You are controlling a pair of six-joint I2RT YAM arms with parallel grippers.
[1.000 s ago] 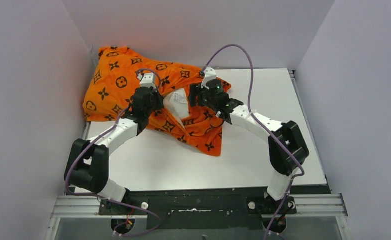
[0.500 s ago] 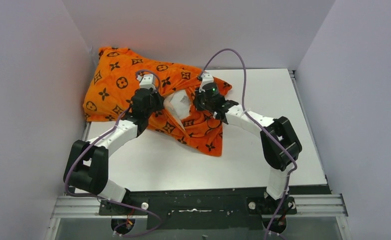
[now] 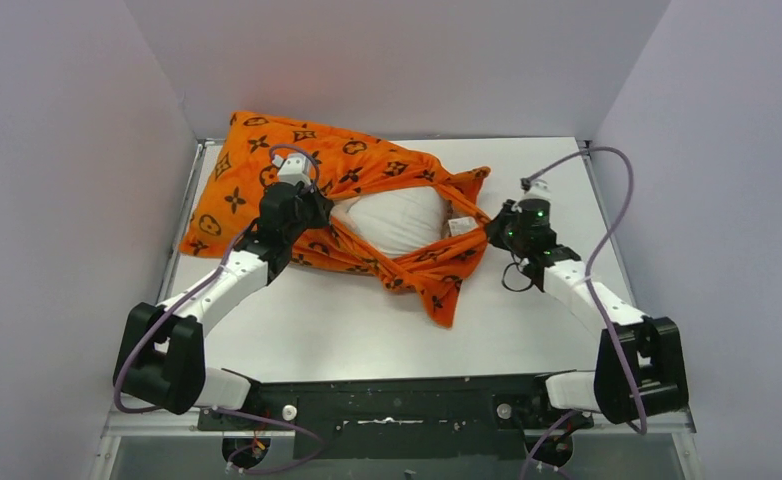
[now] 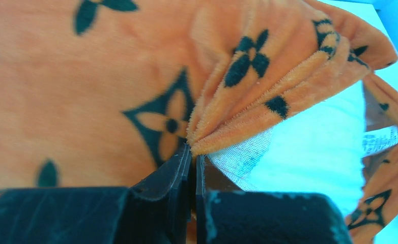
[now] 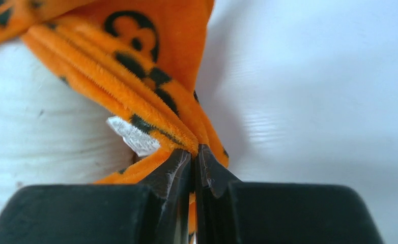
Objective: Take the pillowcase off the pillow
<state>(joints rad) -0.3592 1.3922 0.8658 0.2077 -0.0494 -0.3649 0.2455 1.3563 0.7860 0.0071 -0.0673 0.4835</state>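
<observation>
Pillowcase [image 3: 237, 200], top view: lying far-left on the table [image 3: 347, 330], mouth now stretched wide. The right arm has swung out right since a second ago, so the pillow [image 3: 397, 218] shows white. We judge peeling can start. Grey walls [image 3: 67, 150] on three sides.
Left wrist: left gripper [image 4: 193, 160] pinched on the orange hem.
Right wrist: right gripper [image 5: 194, 152] clamped on the hem beside the label [image 5: 133, 137].

1. Your right gripper [image 3: 491, 228] now sits right of centre instead of mid-frame, pinched shut on the pillowcase [image 3: 257, 160] edge.
2. The opening is stretched wide, so you see far more of the white pillow [image 3: 397, 218] at centre.
3. The orange bundle lies flatter and further right of the upper-left corner.
4. The elbow of your right arm [image 3: 632, 350] is down at the lower right.
</observation>
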